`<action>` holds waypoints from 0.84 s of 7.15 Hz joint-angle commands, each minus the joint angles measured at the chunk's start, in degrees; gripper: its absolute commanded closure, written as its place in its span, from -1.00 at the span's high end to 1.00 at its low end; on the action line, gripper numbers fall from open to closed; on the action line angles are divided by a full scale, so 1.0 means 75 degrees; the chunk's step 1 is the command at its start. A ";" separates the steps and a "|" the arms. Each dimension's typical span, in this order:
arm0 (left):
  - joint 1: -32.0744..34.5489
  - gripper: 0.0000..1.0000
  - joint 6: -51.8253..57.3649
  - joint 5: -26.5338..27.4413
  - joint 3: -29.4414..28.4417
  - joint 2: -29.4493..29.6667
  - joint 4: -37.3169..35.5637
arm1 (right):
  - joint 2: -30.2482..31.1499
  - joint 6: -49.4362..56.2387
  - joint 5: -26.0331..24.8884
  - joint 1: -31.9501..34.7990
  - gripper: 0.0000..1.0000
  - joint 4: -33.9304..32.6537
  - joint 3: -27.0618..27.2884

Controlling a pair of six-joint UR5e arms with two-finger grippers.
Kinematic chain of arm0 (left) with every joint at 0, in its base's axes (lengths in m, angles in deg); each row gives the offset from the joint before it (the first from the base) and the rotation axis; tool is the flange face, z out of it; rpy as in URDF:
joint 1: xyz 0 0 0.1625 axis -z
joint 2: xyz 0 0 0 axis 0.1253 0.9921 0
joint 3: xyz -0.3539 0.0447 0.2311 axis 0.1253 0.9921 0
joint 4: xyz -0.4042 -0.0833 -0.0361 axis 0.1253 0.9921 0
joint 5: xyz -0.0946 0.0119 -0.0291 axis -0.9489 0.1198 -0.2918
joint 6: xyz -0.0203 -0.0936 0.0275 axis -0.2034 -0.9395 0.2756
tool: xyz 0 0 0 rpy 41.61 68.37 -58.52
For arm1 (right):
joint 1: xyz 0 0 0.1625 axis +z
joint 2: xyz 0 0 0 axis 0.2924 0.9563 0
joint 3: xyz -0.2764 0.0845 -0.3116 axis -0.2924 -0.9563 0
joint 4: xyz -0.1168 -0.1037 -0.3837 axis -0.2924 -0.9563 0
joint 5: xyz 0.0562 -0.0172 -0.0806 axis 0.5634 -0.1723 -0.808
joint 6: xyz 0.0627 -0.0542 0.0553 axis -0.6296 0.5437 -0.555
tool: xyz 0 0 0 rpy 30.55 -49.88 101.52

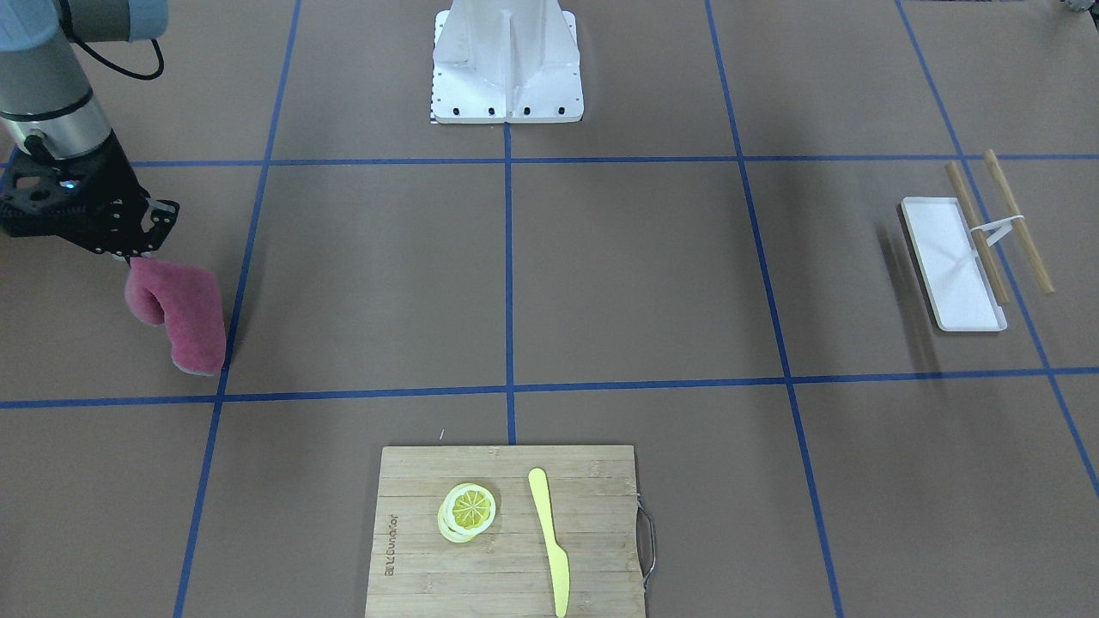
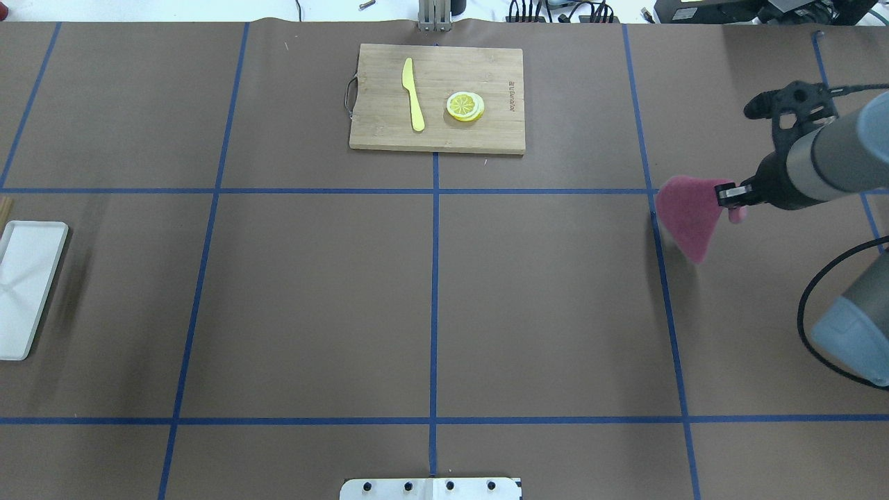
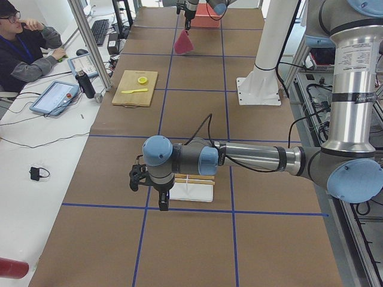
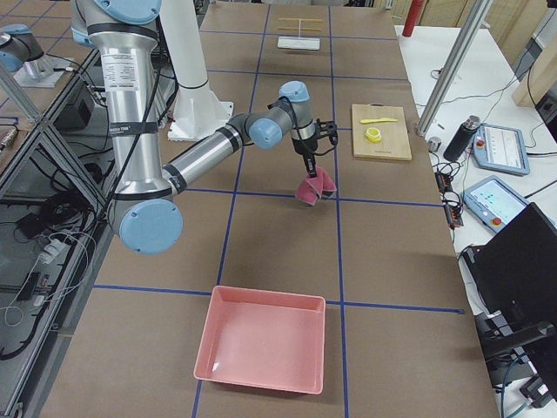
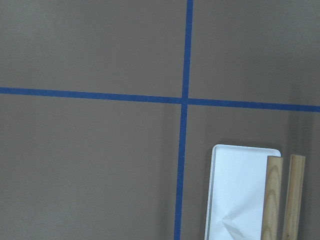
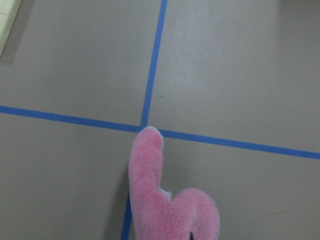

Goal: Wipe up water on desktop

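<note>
Dangling cloth [image 1: 182, 313]: R claw [image 1: 130, 255] above desktop [image 1: 644, 275]

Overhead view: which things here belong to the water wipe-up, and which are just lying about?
For the job: pink cloth, right end effector gripping it, desktop. I can see no water.
Lying about: cutting board, yellow knife, lemon slices, white tray, wooden sticks.

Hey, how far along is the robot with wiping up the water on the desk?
Done: the right gripper grips the fluffy pink cloth. In hand: it dangles over the brown blue-taped desktop. Left: putting down the cloth; no puddle shows clearly.
</note>
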 commanded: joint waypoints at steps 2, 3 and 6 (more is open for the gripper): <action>0.0006 0.98 0.0024 0.0128 0.0015 -0.0039 -0.0093 | 0.0011 0.3351 0.1267 0.2460 -1.00 -0.1957 0.0350; 0.0017 0.98 0.0059 0.0129 0.0038 -0.0074 -0.0117 | 0.0023 0.4708 0.1584 0.3350 -1.00 -0.2763 0.0304; 0.0017 0.98 0.0071 0.0129 0.0026 -0.0121 -0.0094 | 0.1134 0.8099 0.1552 0.5146 -1.00 -0.3240 -0.0138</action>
